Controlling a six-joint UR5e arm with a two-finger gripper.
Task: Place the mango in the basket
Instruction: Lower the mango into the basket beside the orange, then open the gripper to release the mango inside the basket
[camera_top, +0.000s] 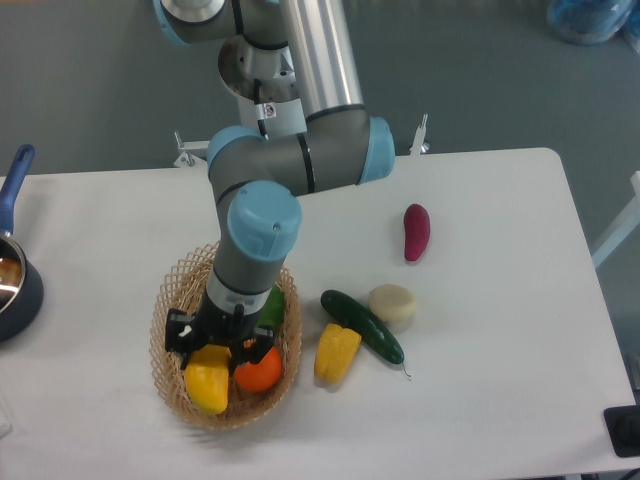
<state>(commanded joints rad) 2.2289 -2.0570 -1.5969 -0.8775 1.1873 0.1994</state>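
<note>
Black gripper (215, 352) fingers clamp the top of the yellow mango (207, 380), which is being lowered into the wicker basket (166, 310) near the desk's (490, 400) front-left part. An orange (260, 371) touches the mango's right side; yellow pepper (336, 351), cucumber (362, 326) lie beside the basket.

Silver-grey tubular arm (300, 60), light-blue joint caps, black tool (220, 338).

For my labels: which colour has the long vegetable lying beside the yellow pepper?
The cucumber is dark green, seen clearly in the fixed camera view.
</note>
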